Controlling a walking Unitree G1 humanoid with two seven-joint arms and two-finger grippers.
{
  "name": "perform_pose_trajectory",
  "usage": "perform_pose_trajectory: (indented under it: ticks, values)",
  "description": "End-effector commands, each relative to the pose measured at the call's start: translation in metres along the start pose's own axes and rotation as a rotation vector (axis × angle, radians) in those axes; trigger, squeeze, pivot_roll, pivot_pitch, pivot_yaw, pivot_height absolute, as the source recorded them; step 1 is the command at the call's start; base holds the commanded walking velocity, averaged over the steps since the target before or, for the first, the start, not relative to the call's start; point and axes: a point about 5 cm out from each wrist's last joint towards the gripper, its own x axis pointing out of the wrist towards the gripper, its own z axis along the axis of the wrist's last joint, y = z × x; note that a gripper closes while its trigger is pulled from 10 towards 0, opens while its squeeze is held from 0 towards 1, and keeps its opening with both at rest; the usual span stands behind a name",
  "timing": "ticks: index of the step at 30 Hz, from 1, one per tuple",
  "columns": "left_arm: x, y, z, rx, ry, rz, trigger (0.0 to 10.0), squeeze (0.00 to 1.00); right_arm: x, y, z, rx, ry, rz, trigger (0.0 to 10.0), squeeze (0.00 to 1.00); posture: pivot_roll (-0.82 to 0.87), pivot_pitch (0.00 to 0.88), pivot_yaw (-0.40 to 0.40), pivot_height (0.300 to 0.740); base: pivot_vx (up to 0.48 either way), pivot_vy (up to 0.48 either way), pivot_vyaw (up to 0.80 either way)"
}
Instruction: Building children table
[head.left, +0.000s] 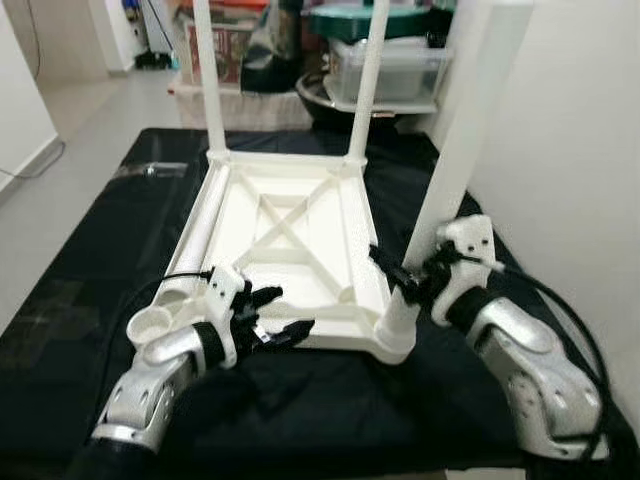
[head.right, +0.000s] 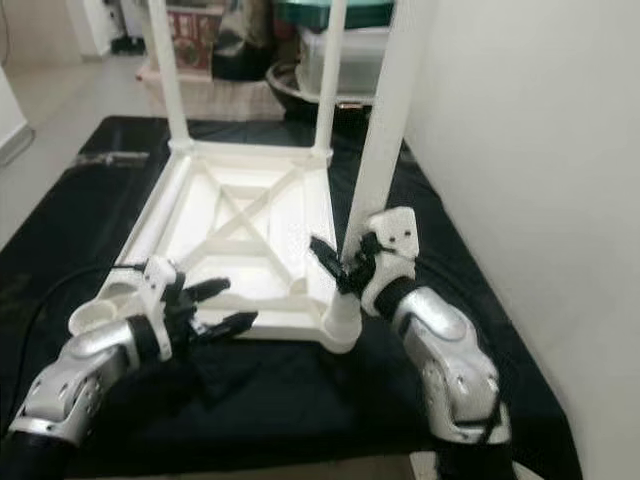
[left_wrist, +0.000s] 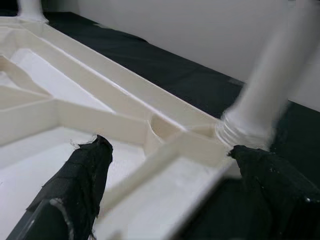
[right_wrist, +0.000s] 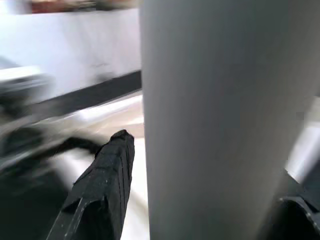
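A white children's table (head.left: 300, 215) lies upside down on a black cloth (head.left: 90, 230). Two legs (head.left: 207, 80) stand upright in its far corners. A third leg (head.left: 455, 150) stands in the near right corner socket (head.left: 395, 330), and my right gripper (head.left: 405, 280) is open around it low down, one finger on each side (right_wrist: 107, 185). A fourth leg (head.left: 190, 250) lies loose along the table's left side. My left gripper (head.left: 285, 312) is open at the table's near edge, beside that loose leg's hollow end (head.left: 150, 322), holding nothing.
A white wall (head.left: 570, 150) runs close along the right. Behind the table stand a clear plastic bin (head.left: 385, 65) and other stored boxes. Bare light floor (head.left: 60, 200) lies to the left of the cloth.
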Motion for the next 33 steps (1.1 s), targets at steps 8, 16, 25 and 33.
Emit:
perform_pose_trajectory:
  ticks: [8, 16, 25, 33]
  values:
    - [-0.009, -0.001, -0.008, -0.01, 0.015, 0.024, 10.0, 0.0, 0.011, 0.018, -0.02, 0.102, -0.01, 0.174, 0.0, 0.0, 0.09, 0.0, -0.09, 0.74, 0.0, 0.0, 0.0]
    - [-0.009, 0.002, -0.008, -0.005, 0.025, 0.022, 10.0, 0.0, 0.01, -0.033, -0.056, 0.218, 0.134, -0.659, 0.0, 0.0, 0.08, 0.0, -0.075, 0.74, 0.0, 0.0, 0.0]
    - [-0.012, 0.001, -0.009, -0.01, 0.035, 0.016, 10.0, 0.0, -0.007, 0.007, -0.063, 0.216, 0.188, -0.857, 10.0, 0.0, 0.06, 0.0, -0.054, 0.74, 0.0, 0.0, 0.0]
    - [-0.006, 0.001, -0.004, -0.005, 0.021, 0.007, 10.0, 0.0, 0.012, -0.003, -0.015, 0.199, -0.021, -0.438, 10.0, 0.0, 0.06, 0.0, -0.062, 0.74, 0.0, 0.0, 0.0]
